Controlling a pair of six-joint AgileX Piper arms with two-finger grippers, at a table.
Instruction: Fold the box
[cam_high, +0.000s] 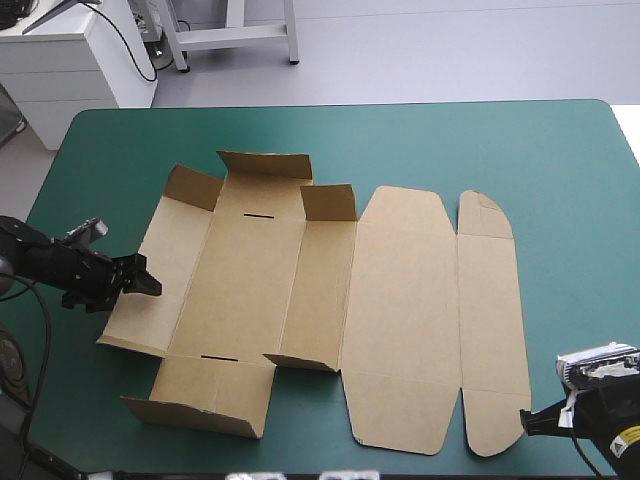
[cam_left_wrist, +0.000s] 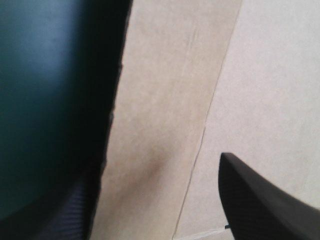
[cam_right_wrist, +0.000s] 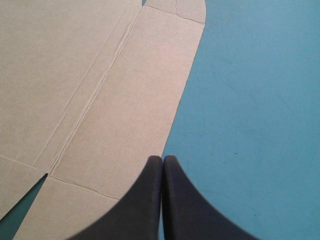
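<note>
The smooth teal-green cover (cam_high: 560, 160) bears the creased brown box (cam_high: 400, 300), its left walls raised. The left gripper (cam_high: 145, 280) gapes astride its left edge; the right gripper (cam_right_wrist: 162, 157), pressed together, sits beside the rounded near-right flap.

Box (cam_high: 330, 290) lies spread on the table (cam_high: 560, 160), between the two grippers, which sit well apart. Left gripper (cam_high: 150, 280) is at the box's left panel: the panel's outer edge runs between its parted fingers (cam_left_wrist: 265, 200), board ahead of it. Right gripper (cam_high: 527, 422) is at the box's near right corner, its tip just beside the outermost strip's edge. Board ahead-left of it, table ahead-right.
</note>
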